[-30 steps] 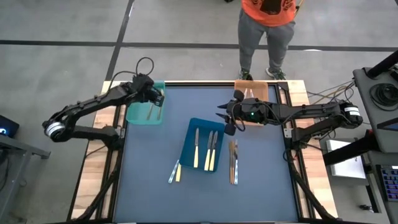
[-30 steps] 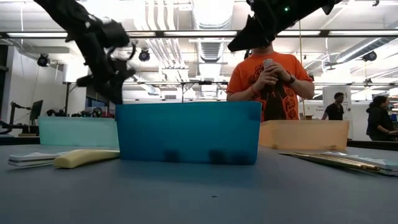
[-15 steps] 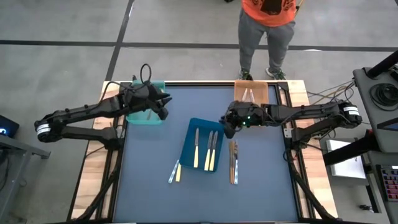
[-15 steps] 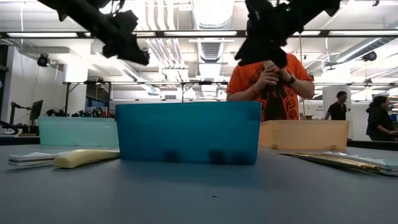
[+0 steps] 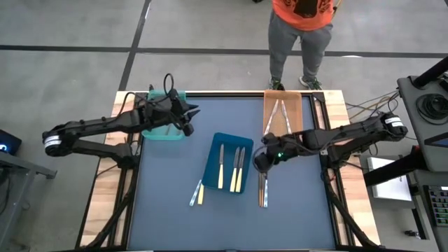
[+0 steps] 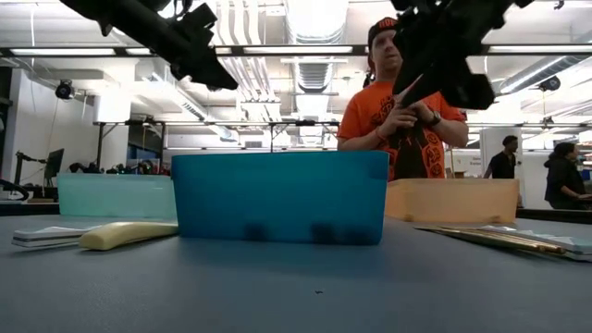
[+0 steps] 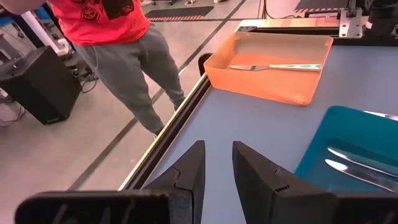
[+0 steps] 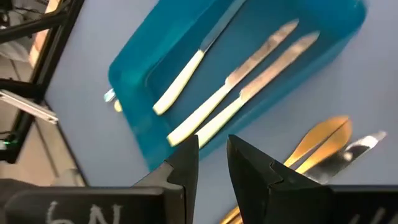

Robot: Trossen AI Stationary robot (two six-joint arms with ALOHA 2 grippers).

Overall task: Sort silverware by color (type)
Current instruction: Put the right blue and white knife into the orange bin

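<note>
Three cream-handled knives (image 5: pixel 231 168) lie in the blue tray (image 5: pixel 211 175) at the table's middle. To its right a loose gold and silver bundle (image 5: pixel 263 185) lies on the table, and two more pieces (image 5: pixel 198 192) lie left of the blue tray. The orange tray (image 5: pixel 297 105) at the far right holds utensils (image 7: pixel 280 66). My right gripper (image 5: pixel 259 165) hangs over the bundle's far end, a narrow gap between its fingers, nothing in it (image 8: pixel 212 144). My left gripper (image 5: pixel 192 112) hovers by the teal tray (image 5: pixel 155 130), pointing toward the right, fingers slightly apart and empty (image 7: pixel 219 152).
A person (image 5: pixel 301 28) in an orange shirt stands just beyond the table's far edge, behind the orange tray. Bare mat lies along the near edge and between the teal and orange trays. Both arms hang well above the table top (image 6: pixel 314 287).
My left gripper has left the teal tray, risen and swung toward the table's right, tipping from pointing down to nearly level. My right gripper has moved from beside the orange tray toward the near edge and down over the loose bundle, rolling as it went; its fingers have drawn closer together.
</note>
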